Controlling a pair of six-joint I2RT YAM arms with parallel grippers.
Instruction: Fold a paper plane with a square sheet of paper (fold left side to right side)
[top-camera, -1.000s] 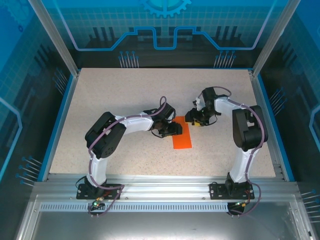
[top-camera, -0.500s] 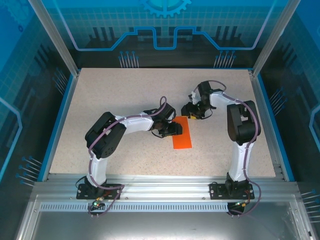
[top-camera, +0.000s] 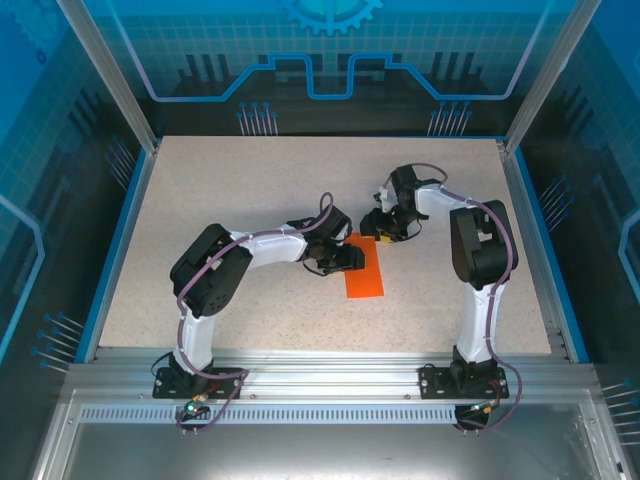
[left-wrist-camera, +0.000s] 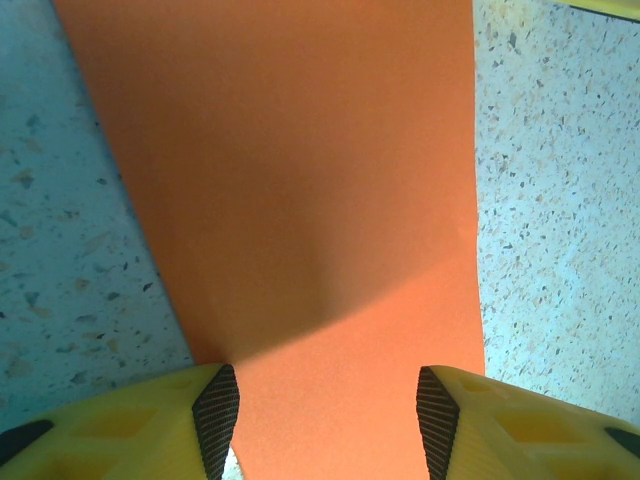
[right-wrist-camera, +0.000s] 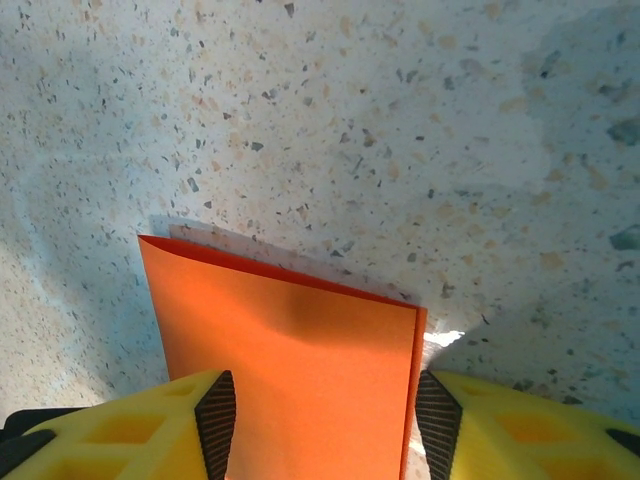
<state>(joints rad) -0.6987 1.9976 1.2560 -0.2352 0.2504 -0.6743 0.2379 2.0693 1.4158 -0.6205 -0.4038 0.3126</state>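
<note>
Right now the orange-red sheet of paper lies flat on the speckled table, near the middle and a bit toward the right arm. It looks like a tall thin strip, not a square. In the right wrist camera its far end shows two edges, one just on top of the other, so the paper is folded over on itself. The left claw sits over the left side of the strip, up by its far half. Its two yellow fingers are apart. In its own camera the paper runs between the black pads and goes under the finger on the right of that picture. It is not pinching anything. The right claw is at the far end of the strip, pointing in from the right. Its fingers are apart too, with one black pad over the paper's end and the other just past its edge. I cannot tell if the fingertips press on the paper or just hang above it. The two claws are near each other but do not touch.
</note>
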